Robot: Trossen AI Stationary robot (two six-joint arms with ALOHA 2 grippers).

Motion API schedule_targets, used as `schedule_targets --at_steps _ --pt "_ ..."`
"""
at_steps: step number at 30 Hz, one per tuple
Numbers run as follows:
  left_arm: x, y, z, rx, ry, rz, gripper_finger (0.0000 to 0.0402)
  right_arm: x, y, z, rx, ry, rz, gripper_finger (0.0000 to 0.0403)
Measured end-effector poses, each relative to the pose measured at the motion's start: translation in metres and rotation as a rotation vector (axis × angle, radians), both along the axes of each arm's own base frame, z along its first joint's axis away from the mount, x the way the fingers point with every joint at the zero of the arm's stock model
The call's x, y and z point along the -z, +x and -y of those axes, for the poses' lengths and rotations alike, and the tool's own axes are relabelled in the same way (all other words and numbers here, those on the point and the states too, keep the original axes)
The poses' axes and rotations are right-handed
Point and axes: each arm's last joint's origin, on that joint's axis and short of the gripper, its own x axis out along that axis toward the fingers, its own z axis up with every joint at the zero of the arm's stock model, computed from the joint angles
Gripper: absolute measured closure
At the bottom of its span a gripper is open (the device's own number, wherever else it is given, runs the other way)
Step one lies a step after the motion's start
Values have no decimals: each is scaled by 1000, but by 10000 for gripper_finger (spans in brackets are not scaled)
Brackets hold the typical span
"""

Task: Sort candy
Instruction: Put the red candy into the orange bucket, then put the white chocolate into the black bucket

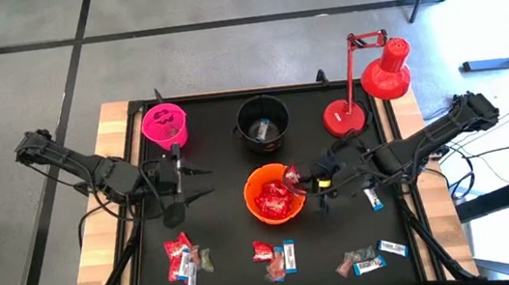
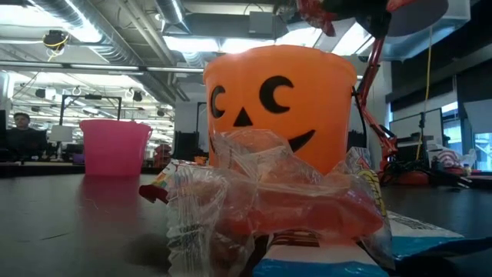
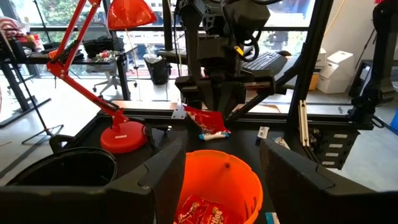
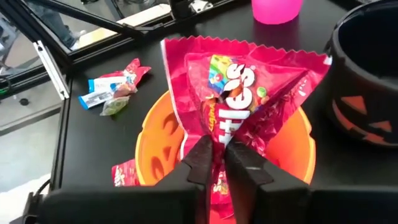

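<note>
the right hand [image 4: 214, 163] hangs over the orange bucket [image 1: 252, 201], its fingers pinching a red candy packet [image 4: 242, 87] by one end, so the drop is in hand and next the fingers must part while the left hand [image 1: 203, 181] waits released beside the bucket.

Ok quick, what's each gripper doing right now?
Left gripper: open, empty, waiting left of the orange bucket.
Right gripper: pinching a red Skittles packet over the orange bucket.
</note>
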Motion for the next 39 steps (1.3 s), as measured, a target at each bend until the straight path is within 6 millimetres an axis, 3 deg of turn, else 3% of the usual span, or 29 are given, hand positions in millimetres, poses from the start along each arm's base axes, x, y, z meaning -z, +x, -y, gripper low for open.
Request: schedule_targets --at_steps 11,16,19,25,29,39 --pt "0 0 0 2 -23 1 205 -3 1 -2 -59 9 4 227" --pt "0 0 0 4 -27 1 205 -16 -10 -5 -104 36 -149 201" --pt "0 0 0 0 -53 3 205 -13 -25 -9 -43 40 -275 199" --pt "0 0 0 -6 -99 6 205 12 -69 -11 244 180 -669 199" --pt "0 0 0 -6 -102 7 205 31 -93 -14 399 207 -844 198" --pt "0 0 0 -6 -102 7 205 86 -108 -16 448 275 -940 198"
